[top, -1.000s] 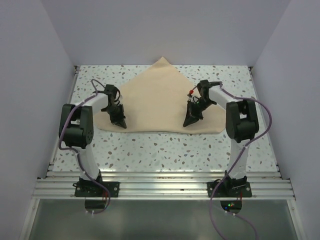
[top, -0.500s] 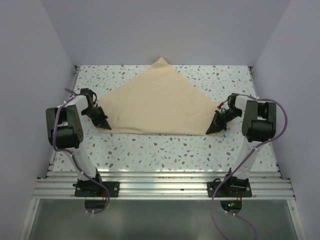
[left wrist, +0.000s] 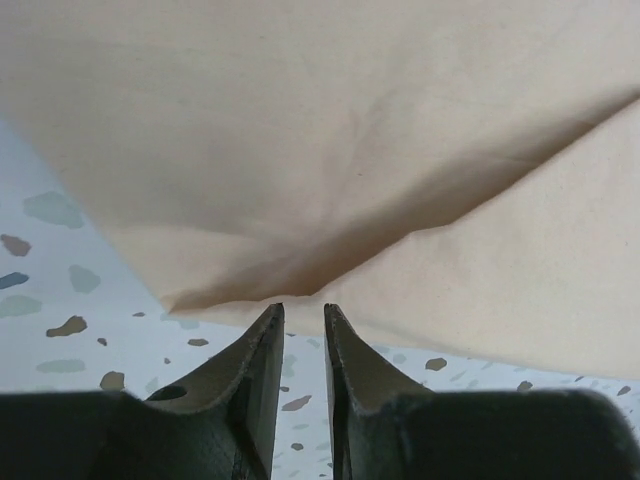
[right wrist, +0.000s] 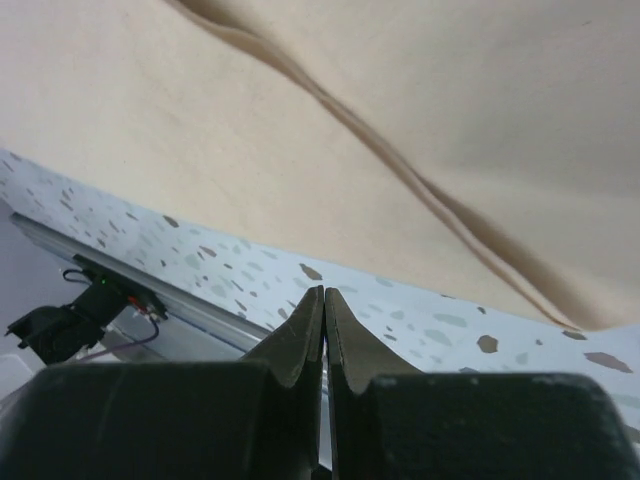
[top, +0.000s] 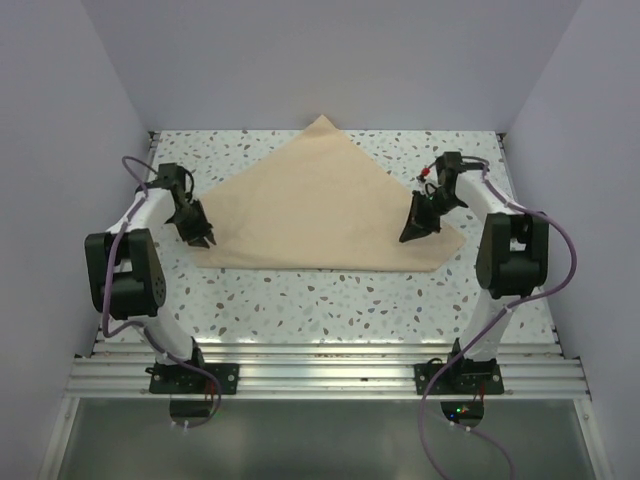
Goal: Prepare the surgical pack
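The tan-beige wrap sheet [top: 320, 210] lies spread out, doubled into a broad triangle whose peak points away from both arms. Its folded left corner sits just beyond the tips of the left gripper [left wrist: 298, 312], top layer lifted slightly. A long diagonal crease crosses it ahead of the right gripper [right wrist: 324, 292].

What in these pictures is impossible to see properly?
Under the wrap sheet: top view, the folded cloth covers whatever may lie beneath.
Inside the fold: left wrist view, deep shadow.
Tips of the left tool and right tool: top view, too small to show whether they touch cloth.
Sheet's outline: right wrist view, cut off by the picture's edges.
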Motion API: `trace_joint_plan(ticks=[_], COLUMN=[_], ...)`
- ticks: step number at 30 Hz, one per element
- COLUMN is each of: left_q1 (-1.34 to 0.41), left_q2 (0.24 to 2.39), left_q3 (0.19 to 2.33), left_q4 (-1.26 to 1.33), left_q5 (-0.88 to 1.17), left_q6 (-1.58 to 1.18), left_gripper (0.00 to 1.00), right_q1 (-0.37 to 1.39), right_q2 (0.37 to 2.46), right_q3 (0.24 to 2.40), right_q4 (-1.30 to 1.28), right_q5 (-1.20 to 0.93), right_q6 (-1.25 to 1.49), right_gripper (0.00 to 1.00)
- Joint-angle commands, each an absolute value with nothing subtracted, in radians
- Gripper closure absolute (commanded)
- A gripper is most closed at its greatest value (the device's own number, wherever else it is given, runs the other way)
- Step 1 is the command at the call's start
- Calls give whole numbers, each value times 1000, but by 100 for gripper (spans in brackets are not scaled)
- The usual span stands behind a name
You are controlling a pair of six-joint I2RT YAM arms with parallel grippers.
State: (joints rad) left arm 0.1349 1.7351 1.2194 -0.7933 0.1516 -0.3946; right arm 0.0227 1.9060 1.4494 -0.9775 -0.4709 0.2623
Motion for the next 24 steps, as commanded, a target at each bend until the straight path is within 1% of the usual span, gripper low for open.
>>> trace_joint_plan(ticks=[1, 3, 8, 9, 11, 15, 16, 20, 24], left_q1=[85, 69, 41, 38, 26, 8, 6, -26, -28], left_q2=[1768, 1773, 1773, 1784, 1812, 1865, 1894, 1957, 1912], left_q3=[1271, 1270, 1230, 1233, 1246, 1261, 1265, 1305, 1347], left_q4=[-781, -787, -746, -752, -747, -707, -689, -686, -710], left_q5=[195, 202, 287, 288, 291, 325, 336, 325, 292], left_q6=[-347, -342, -341, -339, -336, -330, -330, -324, -331], left_gripper=[73, 74, 77, 79, 80, 77, 76, 75, 73], right_q1=[32, 34, 31, 31, 29, 31, 31, 35, 75], right_q2=[1917, 1940, 1970, 1988, 2003, 2020, 2029, 2025, 1997], right_q3=[1453, 1445, 1408, 1399, 1384, 1379, 1400, 1482, 1558], right_q4=[-991, -985, -954, -944, -930, -919, -929, -995, -1047], right_q5=[-541, -572, -545, -540, -514, -450, -402, -325, -362], right_q6=[288, 276, 268, 268, 275, 272, 258, 229, 216], right_gripper=[95, 96, 95, 95, 95, 95, 95, 94, 94])
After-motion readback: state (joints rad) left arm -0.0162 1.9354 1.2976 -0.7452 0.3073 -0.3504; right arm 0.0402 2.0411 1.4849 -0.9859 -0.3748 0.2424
